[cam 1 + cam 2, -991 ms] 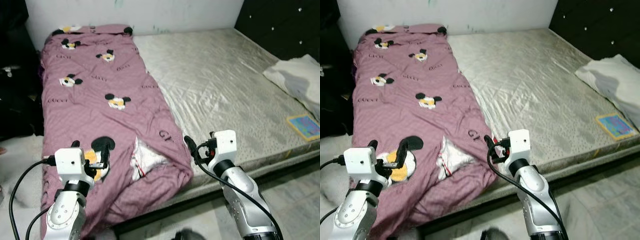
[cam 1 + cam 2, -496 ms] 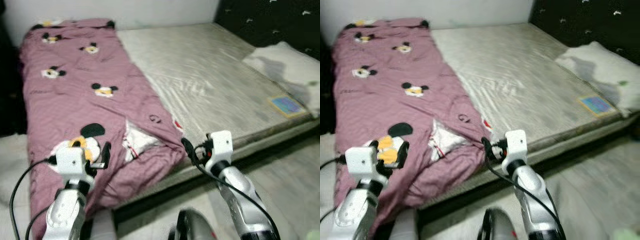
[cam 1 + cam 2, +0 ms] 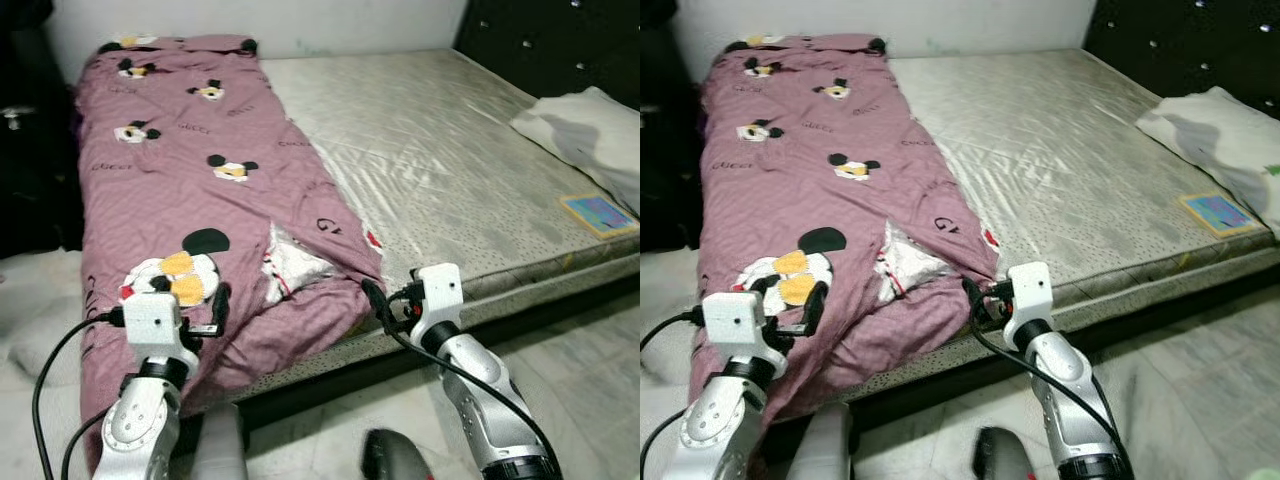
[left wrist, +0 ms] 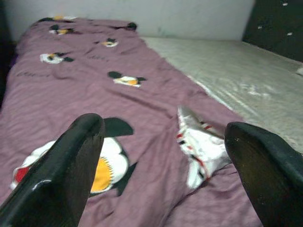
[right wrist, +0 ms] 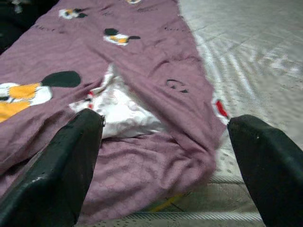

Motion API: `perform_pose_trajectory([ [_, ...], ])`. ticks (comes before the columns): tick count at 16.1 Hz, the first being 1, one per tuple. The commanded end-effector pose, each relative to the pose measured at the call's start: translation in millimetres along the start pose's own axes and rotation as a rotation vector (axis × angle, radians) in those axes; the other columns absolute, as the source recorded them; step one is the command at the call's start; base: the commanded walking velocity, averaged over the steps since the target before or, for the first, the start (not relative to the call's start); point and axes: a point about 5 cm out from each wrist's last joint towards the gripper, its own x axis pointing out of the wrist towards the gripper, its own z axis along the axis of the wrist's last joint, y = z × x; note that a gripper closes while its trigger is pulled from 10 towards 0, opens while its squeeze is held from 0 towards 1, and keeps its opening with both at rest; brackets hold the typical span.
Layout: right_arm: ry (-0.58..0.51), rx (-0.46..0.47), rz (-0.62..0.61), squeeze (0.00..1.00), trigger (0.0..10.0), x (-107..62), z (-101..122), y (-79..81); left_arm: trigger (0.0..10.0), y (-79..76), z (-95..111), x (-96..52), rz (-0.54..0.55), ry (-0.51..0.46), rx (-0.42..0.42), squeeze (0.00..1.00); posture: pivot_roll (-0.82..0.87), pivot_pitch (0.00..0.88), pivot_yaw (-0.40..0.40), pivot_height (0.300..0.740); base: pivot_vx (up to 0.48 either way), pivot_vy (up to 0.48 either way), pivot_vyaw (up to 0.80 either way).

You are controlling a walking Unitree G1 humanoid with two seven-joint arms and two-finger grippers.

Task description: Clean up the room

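A purple quilt (image 3: 190, 170) printed with cartoon mice lies folded along the left half of the bed, its near end hanging over the mattress edge. A patch of white lining (image 3: 295, 265) shows where the quilt is turned up. My left gripper (image 3: 208, 312) hovers open over the quilt's near end, close to a large mouse print (image 4: 109, 165). My right gripper (image 3: 384, 308) is open at the quilt's near right corner (image 5: 189, 156), by the bed's front edge. Nothing sits between either pair of fingers.
The bare grey mattress (image 3: 450, 150) takes up the right half of the bed. A white pillow (image 3: 590, 125) and a colourful flat book (image 3: 598, 212) lie at its right end. Dark furniture (image 3: 30, 150) stands left of the bed. Pale floor (image 3: 580, 350) runs along the front.
The whole picture has shifted, so the camera has moved; more floor now shows before the bed. Both arms have moved lower with their grippers still open.
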Motion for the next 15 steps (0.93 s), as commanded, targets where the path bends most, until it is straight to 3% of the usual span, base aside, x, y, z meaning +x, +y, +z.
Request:
perform_pose_trajectory([
  [1, -0.009, -0.009, 0.012, 0.00, 10.0, 3.9, 3.7, 1.4, 10.0, 2.5, -2.2, -0.8, 0.012, 0.009, 0.000, 0.00, 0.06, 0.089, -0.073, 0.637, 0.000, 0.000, 0.80],
  [8, -0.009, 0.004, 0.011, 0.00, 10.0, 5.3, 3.6, 0.7, 10.0, -0.2, -1.8, 1.8, -0.017, 0.002, -0.016, 0.00, 0.05, 0.093, -0.073, 0.637, 0.000, 0.000, 0.07],
  [12, -0.012, 0.009, 0.013, 0.00, 10.0, 4.8, 3.9, 0.8, 10.0, -1.2, -1.5, 1.4, -0.023, 0.002, -0.021, 0.00, 0.05, 0.103, -0.071, 0.592, 0.000, 0.000, 0.00],
  [15, -0.003, 0.001, 0.014, 0.00, 10.0, 4.9, 3.3, 0.4, 10.0, -1.3, -1.7, 1.1, -0.023, 0.005, -0.024, 0.00, 0.05, 0.105, -0.072, 0.592, 0.000, 0.000, 0.00],
])
